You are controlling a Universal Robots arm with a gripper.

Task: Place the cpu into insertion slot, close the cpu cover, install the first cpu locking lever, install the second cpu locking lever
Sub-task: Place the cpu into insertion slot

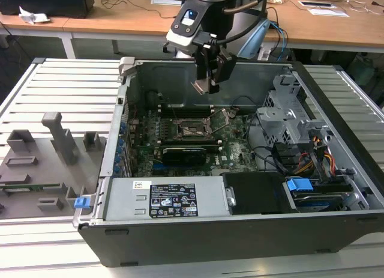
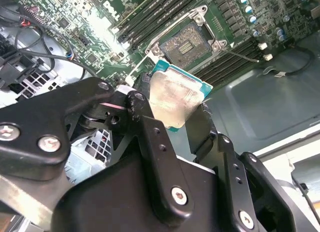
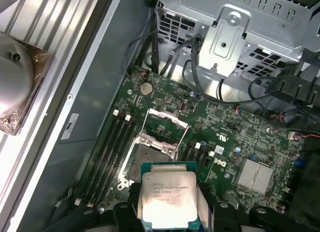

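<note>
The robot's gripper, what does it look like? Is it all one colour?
Not quite. The gripper is mostly black, made of chunky jointed links with rounded ends, pinned by shiny silver screws. Above it, in the exterior view, sits a pale grey wrist block with a blue patch.

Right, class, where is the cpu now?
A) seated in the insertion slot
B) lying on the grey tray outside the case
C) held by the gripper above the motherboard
C: the gripper holds the cpu in the air, clear of the insertion slot, whose contact field lies bare.
</note>
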